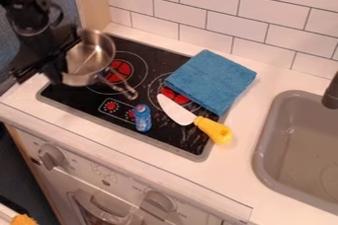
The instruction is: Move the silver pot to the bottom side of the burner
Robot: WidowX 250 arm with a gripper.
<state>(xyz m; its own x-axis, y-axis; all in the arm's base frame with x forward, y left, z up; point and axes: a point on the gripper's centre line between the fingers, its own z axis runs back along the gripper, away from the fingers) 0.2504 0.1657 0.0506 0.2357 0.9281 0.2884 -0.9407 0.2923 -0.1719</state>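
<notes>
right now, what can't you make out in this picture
All in the camera view:
Left edge of the silver pot: behind the pincer
Part of the right burner: under the blue cloth
Right side of the sink: cut off by the right edge
Orange thing: cut off by the bottom edge
Print on the blue bottle: too small

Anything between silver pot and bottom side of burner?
Nothing visible directly nearside of the silver pot. But a blue bottle stands on the stovetop just past its handle; the handle might clip it.
</notes>
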